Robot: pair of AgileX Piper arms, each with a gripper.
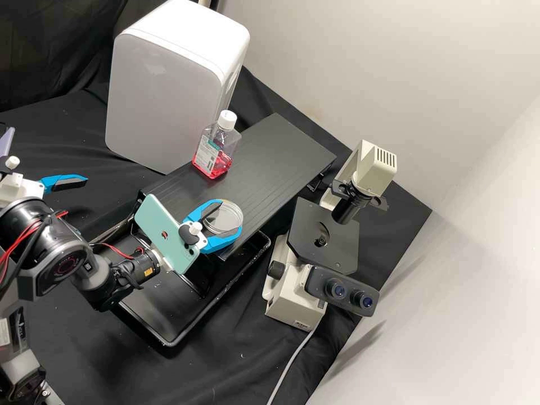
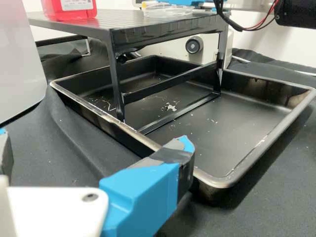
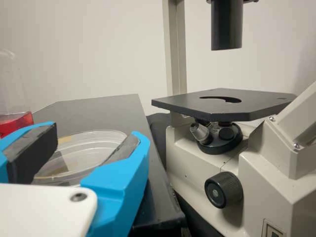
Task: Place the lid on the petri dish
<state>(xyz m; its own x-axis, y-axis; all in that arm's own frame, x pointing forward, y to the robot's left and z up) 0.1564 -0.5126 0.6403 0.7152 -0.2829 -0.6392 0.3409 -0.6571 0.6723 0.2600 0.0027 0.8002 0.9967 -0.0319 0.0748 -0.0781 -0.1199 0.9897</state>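
Well left of the black ribbed raised shelf (image 1: 270, 163), the left gripper (image 1: 63, 181) hangs low over the black bench cloth (image 1: 67, 140). Its blue fingers are spread, with nothing between them. A white rounded box (image 1: 174, 79) stands behind the shelf's left end, and a clear flask of red liquid (image 1: 216, 147) stands on that end. At the shelf's near edge, the right gripper (image 1: 230, 217) has its fingers drawn in against both sides of the clear round plastic lid (image 1: 220, 216). The lid lies over the shallow clear petri dish (image 3: 57, 172), which rests on the shelf. A white-and-black microscope (image 1: 323, 253) stands just right of the shelf.

The step in hand looks like the final seating, though whether the lid is fully down cannot be told. The next move probably calls for settling the lid level. The fingers would then need to spread without nudging the dish off the near edge.
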